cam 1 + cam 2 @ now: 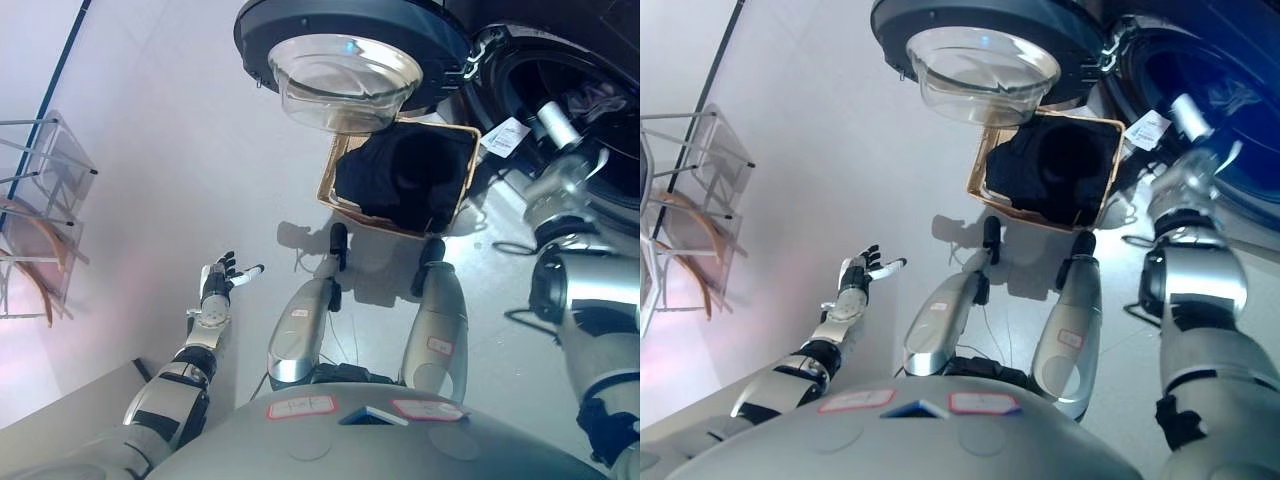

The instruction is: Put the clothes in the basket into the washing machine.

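Observation:
A woven basket stands on the floor in front of the washing machine, full of dark clothes. The machine's round door with its glass bowl hangs open above the basket. The drum opening is at the top right, with a pale piece of cloth showing inside. My right arm reaches up into the drum opening, and the right hand is at its rim, its fingers not made out. My left hand is open and empty, held out low over the floor at the left, far from the basket.
A metal and wood chair frame stands at the far left by a wall. A white tag hangs by the drum's edge next to the basket. Bare pale floor lies between the left hand and the basket.

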You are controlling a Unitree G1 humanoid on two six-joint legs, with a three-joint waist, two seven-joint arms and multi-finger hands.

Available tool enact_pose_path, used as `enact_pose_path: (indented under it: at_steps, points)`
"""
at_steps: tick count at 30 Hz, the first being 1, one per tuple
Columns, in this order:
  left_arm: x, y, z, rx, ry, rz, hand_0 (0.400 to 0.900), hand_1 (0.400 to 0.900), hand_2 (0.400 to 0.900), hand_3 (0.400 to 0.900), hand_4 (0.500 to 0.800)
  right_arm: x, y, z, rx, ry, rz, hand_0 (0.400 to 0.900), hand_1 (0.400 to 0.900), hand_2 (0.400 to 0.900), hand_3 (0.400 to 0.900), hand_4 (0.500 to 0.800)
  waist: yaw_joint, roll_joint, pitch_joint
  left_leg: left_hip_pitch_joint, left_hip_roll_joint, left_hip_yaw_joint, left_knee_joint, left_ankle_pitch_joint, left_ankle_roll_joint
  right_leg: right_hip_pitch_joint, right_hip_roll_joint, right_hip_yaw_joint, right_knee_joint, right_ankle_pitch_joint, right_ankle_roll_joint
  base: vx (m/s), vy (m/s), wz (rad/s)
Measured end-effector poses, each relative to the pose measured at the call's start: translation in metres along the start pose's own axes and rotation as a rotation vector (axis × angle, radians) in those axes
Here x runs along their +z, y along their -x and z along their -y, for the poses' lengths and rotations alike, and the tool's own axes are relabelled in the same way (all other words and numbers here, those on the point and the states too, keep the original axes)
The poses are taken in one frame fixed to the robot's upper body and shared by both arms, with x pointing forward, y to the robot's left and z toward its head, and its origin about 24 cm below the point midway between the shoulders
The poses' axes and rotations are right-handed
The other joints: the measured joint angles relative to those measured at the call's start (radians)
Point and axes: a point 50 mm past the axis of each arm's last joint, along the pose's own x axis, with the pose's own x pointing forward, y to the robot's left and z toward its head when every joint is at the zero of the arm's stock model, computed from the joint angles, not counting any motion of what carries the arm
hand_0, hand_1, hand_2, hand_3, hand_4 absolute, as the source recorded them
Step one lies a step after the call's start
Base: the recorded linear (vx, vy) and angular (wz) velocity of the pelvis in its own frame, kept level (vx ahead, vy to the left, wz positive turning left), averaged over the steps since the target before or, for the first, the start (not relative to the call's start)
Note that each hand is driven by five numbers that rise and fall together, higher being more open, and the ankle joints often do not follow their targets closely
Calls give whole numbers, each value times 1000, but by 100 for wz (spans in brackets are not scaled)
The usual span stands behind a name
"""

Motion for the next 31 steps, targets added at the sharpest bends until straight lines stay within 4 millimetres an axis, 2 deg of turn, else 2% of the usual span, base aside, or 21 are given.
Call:
enact_pose_path:
  at_steps: [2, 3, 5, 7, 9, 10, 13, 17, 20, 24, 26, 31]
  points:
    - [0, 0, 0, -3, 1, -7, 900, 900, 900, 900, 800, -38, 5, 16, -14, 47, -93, 900, 900, 900, 900, 800, -11, -13, -1, 31, 5, 2, -1, -8, 3, 42, 12, -2, -24, 4, 2, 37, 12, -12]
    - [-1, 0, 0, -2, 3, -15, 900, 900, 900, 900, 800, -51, 7, 22, -25, 68, -134, 900, 900, 900, 900, 800, -15, -20, -4, 42, 8, 4, -1, -16, 4, 58, 14, -2, -38, 8, 4, 41, -3, -4]
    - [-1, 1, -1, 8, 20, -12, 900, 900, 900, 900, 800, -73, 12, 36, -36, 106, -186, 900, 900, 900, 900, 800, -27, -40, -5, 71, 15, 9, 0, -26, 5, 101, 25, -6, -72, 20, 9, 18, -7, 1]
    - [-8, 7, 1, -8, 59, 0, 900, 900, 900, 900, 800, -90, 16, 61, -86, 117, -228, 900, 900, 900, 900, 800, -31, -58, -9, 111, 17, 6, -2, -34, 9, 159, 31, -10, -110, 27, 14, 13, -7, -16]
    - [-26, 9, -3, 11, 51, -72, 900, 900, 900, 900, 800, -112, 25, 80, -110, 185, -279, 900, 900, 900, 900, 800, -38, -93, -29, 147, 21, 9, -3, -50, 19, 204, 36, -9, -144, 30, 18, 52, 4, -15]
    - [-35, 11, -5, 21, 50, -120, 900, 900, 900, 900, 800, -122, 30, 87, -116, 224, -301, 900, 900, 900, 900, 800, -42, -109, -43, 162, 28, 9, -3, -66, 8, 222, 42, -5, -157, 32, 19, 71, 0, -9]
    - [-64, 20, -13, 39, 21, -243, 900, 900, 900, 900, 800, -158, 51, 114, -125, 406, -402, 900, 900, 900, 900, 800, -59, -157, -72, 224, 37, 9, -16, -79, 11, 311, 57, -10, -227, 49, 29, 73, 20, -18]
    - [-96, 35, -17, 31, -37, -358, 900, 900, 900, 900, 800, -204, 88, 148, -113, 565, -555, 900, 900, 900, 900, 800, -64, -211, -155, 297, 40, 36, -29, -111, 21, 399, 63, 0, -310, 66, 40, 82, 13, -17]
    - [-107, 41, -17, 5, -72, -404, 900, 900, 900, 900, 800, -230, 117, 172, -112, 640, -679, 900, 900, 900, 900, 800, -88, -227, -211, 351, 36, 38, -53, -121, 33, 475, 62, 0, -384, 92, 60, 51, 24, -5]
    - [-107, 41, -14, -50, -114, -402, 900, 900, 900, 900, 800, -244, 138, 190, -89, 718, -779, 900, 900, 900, 900, 800, -101, -236, -242, 392, 23, 54, -55, -137, 48, 542, 60, 10, -456, 122, 74, 49, 25, -12]
    - [-106, 40, -13, -63, -120, -399, 900, 900, 900, 900, 800, -246, 141, 193, -82, 748, -796, 900, 900, 900, 900, 800, -116, -233, -249, 412, 18, 60, -60, -142, 54, 572, 58, 18, -488, 137, 79, 45, 25, -16]
    - [-110, 43, -14, -73, -149, -407, 900, 900, 900, 900, 800, -249, 146, 198, -69, 767, -817, 900, 900, 900, 900, 800, -118, -230, -264, 448, 16, 86, -75, -148, 61, 615, 60, 36, -547, 167, 85, 16, 13, -11]
